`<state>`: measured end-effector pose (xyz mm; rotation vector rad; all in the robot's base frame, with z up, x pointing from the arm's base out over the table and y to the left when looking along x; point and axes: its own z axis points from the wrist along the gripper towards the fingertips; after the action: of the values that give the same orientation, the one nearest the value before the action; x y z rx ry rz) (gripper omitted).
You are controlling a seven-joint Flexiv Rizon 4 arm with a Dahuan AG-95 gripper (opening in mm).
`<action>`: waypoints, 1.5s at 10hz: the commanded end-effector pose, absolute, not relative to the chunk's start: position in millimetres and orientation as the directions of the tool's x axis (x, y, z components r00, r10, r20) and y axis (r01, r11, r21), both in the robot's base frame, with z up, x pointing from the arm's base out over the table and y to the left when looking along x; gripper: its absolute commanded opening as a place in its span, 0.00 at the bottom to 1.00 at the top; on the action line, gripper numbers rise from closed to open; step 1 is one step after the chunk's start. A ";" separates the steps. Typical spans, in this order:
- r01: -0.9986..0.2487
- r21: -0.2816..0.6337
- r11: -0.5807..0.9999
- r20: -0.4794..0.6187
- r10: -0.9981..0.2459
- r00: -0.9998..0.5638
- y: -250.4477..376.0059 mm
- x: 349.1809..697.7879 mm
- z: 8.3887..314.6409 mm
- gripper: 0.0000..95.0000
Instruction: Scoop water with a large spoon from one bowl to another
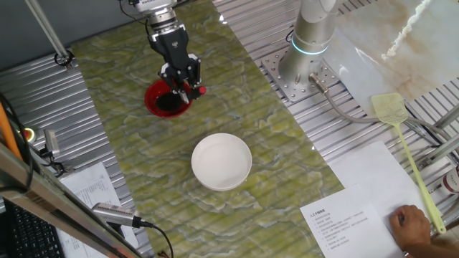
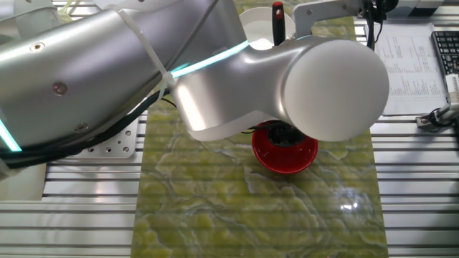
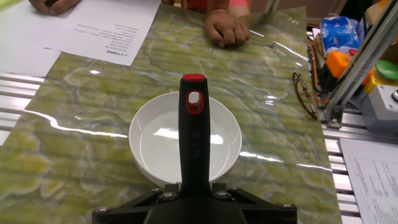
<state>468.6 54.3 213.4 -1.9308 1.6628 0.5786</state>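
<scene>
My gripper (image 1: 181, 80) is shut on the large spoon's black handle, whose red tip (image 1: 201, 90) sticks out to the right. The spoon's black head (image 1: 169, 102) sits down inside the red bowl (image 1: 152, 101) at the far left of the mat. In the hand view the handle (image 3: 194, 143) rises from my gripper (image 3: 194, 196) with its red tip up, in front of the white bowl (image 3: 144, 138). The white bowl (image 1: 221, 160) stands mid-mat. In the other fixed view my arm hides only the top of the red bowl (image 2: 285, 155). Water is too clear to tell apart.
A yellow-green fly swatter (image 1: 401, 140) lies on the right, near a person's hand (image 1: 412, 226) on printed sheets (image 1: 344, 222). The arm's base (image 1: 310, 43) stands at the back right. Glasses (image 3: 305, 93) lie by the mat's edge in the hand view.
</scene>
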 end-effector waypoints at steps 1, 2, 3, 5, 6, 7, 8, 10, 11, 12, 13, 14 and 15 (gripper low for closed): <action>-0.988 -0.110 -0.111 -0.628 -0.762 0.156 53.4 468.9 214.6 0.00; -0.988 -0.110 -0.112 -0.629 -0.762 0.156 53.2 468.8 215.0 0.00; -0.988 -0.110 -0.111 -0.630 -0.761 0.155 53.3 468.8 215.2 0.00; -0.988 -0.104 -0.110 -0.632 -0.760 0.152 53.1 468.7 215.9 0.00; -0.988 -0.102 -0.112 -0.629 -0.763 0.151 52.9 468.4 217.4 0.00; -0.988 -0.102 -0.116 -0.628 -0.763 0.154 52.1 468.3 218.1 0.00; -0.988 -0.103 -0.118 -0.628 -0.762 0.157 51.3 468.3 218.6 0.00; -0.987 -0.104 -0.120 -0.629 -0.761 0.159 50.4 468.3 219.2 0.00; -0.988 -0.098 -0.122 -0.631 -0.760 0.157 49.3 468.4 220.7 0.00; -0.988 -0.097 -0.123 -0.631 -0.760 0.157 48.7 468.3 221.5 0.00; -0.987 -0.097 -0.125 -0.631 -0.760 0.158 47.8 468.3 222.3 0.00; -0.987 -0.097 -0.128 -0.631 -0.759 0.160 47.5 468.3 222.6 0.00; -0.987 -0.096 -0.129 -0.632 -0.758 0.161 46.7 468.2 223.1 0.00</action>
<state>468.1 46.3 222.9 -1.9477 1.6511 0.6052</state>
